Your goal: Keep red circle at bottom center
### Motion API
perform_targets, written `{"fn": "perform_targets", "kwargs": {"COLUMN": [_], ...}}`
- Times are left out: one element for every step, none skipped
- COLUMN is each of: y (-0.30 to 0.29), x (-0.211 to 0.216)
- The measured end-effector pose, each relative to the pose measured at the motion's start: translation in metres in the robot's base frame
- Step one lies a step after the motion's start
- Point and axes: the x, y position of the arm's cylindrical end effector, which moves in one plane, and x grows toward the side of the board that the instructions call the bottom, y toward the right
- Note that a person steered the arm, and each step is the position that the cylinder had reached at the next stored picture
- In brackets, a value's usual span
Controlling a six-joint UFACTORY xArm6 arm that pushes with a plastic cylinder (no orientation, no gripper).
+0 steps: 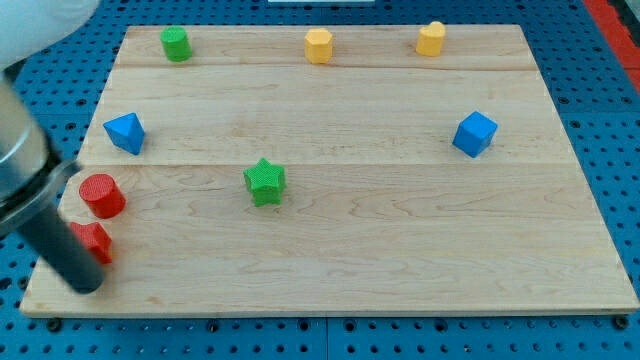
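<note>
The red circle point(101, 195) stands near the board's left edge, below mid-height. A second red block point(93, 242), its shape unclear, lies just below it and is partly hidden by my rod. My tip point(86, 284) rests at the board's bottom left corner, just below and left of that second red block and a short way below the red circle.
A green circle point(176, 44), a yellow hexagon point(318, 46) and a yellow block point(431, 39) line the top edge. A blue triangle point(125, 132) sits at the left, a blue cube point(474, 134) at the right, a green star point(265, 182) near the middle.
</note>
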Motion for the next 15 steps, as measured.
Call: {"fn": "perform_targets", "kwargs": {"y": [-0.058,-0.059,-0.059,-0.060,-0.060,-0.061,-0.060,-0.061,-0.060,-0.060,-0.060,-0.060,-0.060,-0.060,-0.042], "x": [0.008,-0.022,-0.090,-0.112,-0.115,-0.116,-0.118,-0.120,-0.122,-0.124,-0.125,-0.127,-0.128,-0.128,-0.128]}}
